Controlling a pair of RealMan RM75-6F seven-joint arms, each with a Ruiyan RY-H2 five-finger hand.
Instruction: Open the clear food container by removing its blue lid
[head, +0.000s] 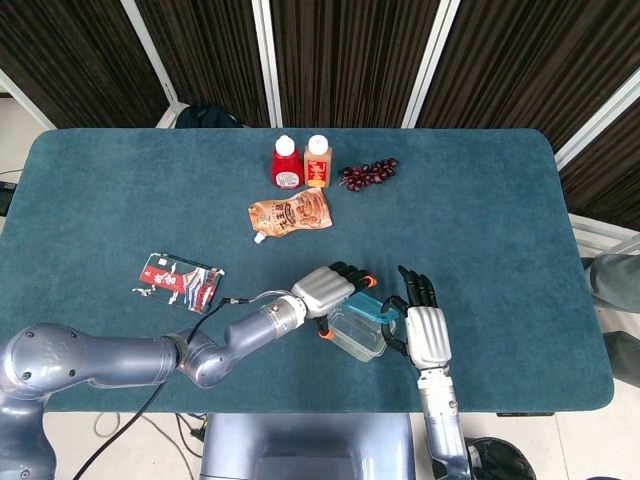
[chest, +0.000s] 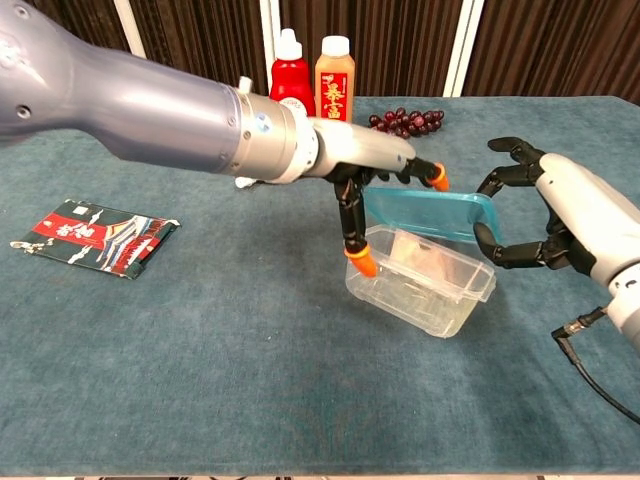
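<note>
The right hand pinches the blue lid and holds it tilted just above the clear food container, which sits on the tabletop, while the left hand, fingers spread, is at the wall of the container.

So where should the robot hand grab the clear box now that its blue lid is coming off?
Probably by a long side wall of the clear box, near the rim, coming from above. It sits tilted on the table with its mouth open and the blue lid lifted in the right robot hand. The left robot hand beside it is nearest.
</note>
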